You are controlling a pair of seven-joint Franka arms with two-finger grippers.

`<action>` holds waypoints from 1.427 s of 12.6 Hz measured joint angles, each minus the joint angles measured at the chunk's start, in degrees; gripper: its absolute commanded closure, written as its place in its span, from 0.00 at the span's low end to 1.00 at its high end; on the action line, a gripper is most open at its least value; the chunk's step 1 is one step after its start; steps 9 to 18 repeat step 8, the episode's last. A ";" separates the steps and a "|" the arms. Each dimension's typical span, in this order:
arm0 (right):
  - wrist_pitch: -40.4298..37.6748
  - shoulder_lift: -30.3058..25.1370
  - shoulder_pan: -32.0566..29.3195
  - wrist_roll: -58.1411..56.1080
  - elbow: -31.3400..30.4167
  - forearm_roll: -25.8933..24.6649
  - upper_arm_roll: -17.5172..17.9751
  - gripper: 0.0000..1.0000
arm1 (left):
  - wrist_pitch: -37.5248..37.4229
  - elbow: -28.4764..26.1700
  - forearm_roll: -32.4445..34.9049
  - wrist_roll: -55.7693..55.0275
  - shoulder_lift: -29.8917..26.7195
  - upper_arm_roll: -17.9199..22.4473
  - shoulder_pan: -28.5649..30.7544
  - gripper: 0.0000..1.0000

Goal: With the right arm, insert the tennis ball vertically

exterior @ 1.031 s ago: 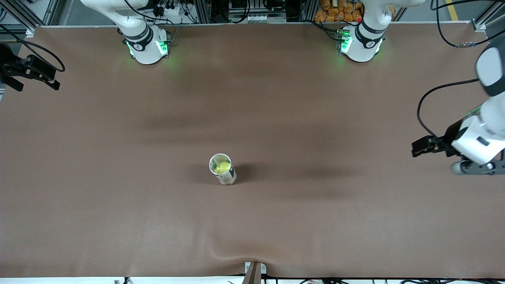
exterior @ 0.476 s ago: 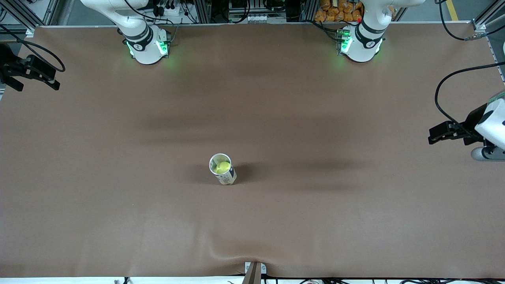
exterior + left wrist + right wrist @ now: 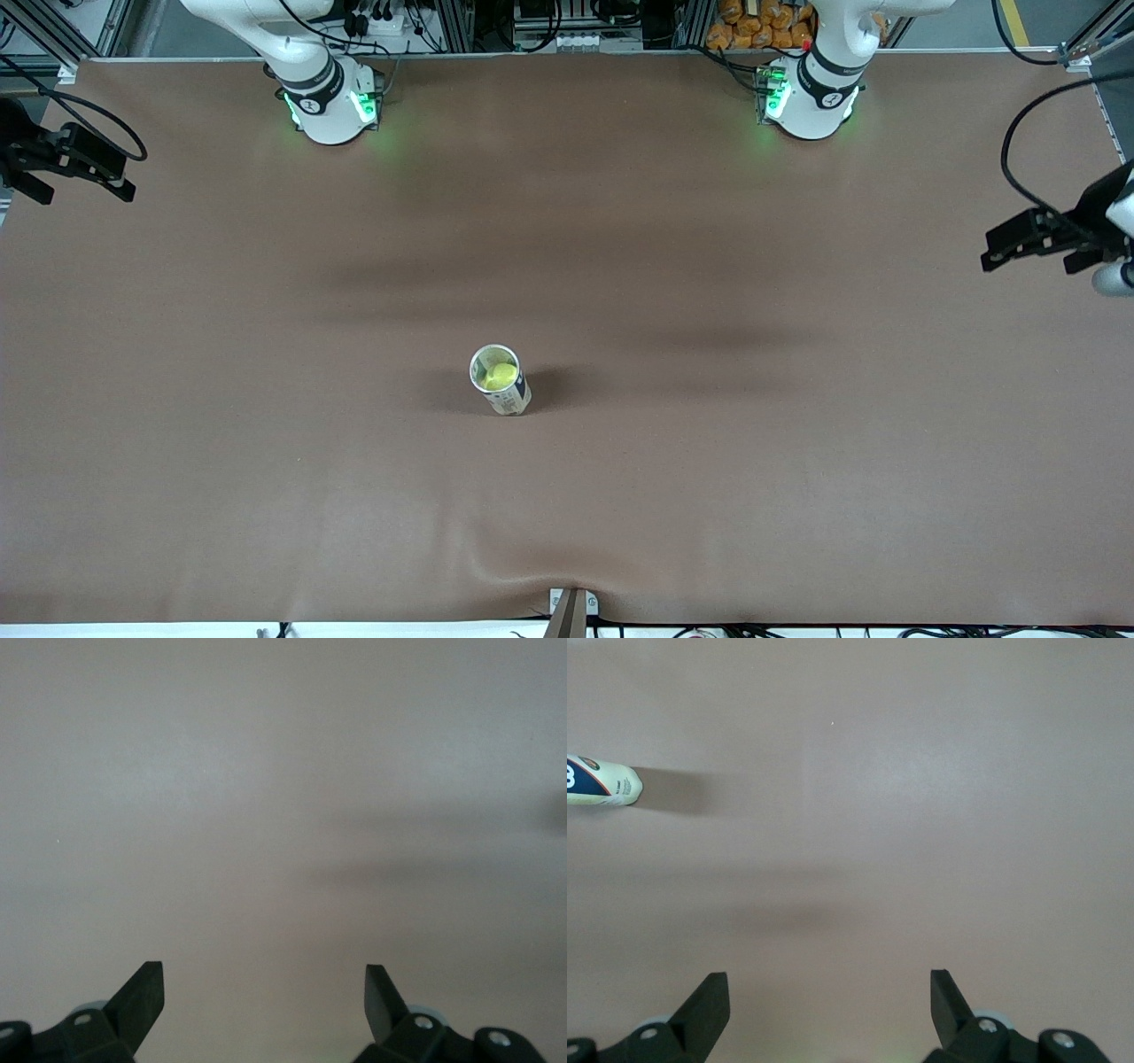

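Note:
A yellow-green tennis ball (image 3: pixel 501 376) sits inside an upright white can (image 3: pixel 500 381) with its top open, near the middle of the table. The right wrist view catches the can's labelled side (image 3: pixel 601 784) at its edge. My right gripper (image 3: pixel 830 997) is open and empty over bare table, well away from the can. Only the right arm's black wrist part (image 3: pixel 66 161) shows in the front view, at the right arm's end of the table. My left gripper (image 3: pixel 264 992) is also open and empty over bare table. The left arm's wrist (image 3: pixel 1045 237) hangs at its own end of the table.
A brown mat (image 3: pixel 620 496) covers the table and has a raised wrinkle near its front edge (image 3: pixel 523 571). The two arm bases (image 3: pixel 328 102) (image 3: pixel 808 97) stand along the table edge farthest from the front camera.
The left arm's hand has drawn back toward its end of the table and toward the bases, partly leaving the front view. The right arm, can and ball have not moved.

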 measured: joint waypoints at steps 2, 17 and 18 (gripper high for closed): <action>0.00 0.00 0.00 0.00 0.00 0.00 0.00 0.00 | -0.02 -2.61 0.00 0.00 -2.27 0.00 -0.06 0.00; 0.00 0.00 0.00 0.00 -0.09 0.00 -0.01 0.00 | -1.35 -4.99 0.00 -0.78 -4.01 -0.08 -0.07 0.00; 0.00 0.00 0.00 0.00 -0.09 0.00 -0.01 0.00 | -1.35 -4.99 0.00 -0.78 -4.01 -0.08 -0.07 0.00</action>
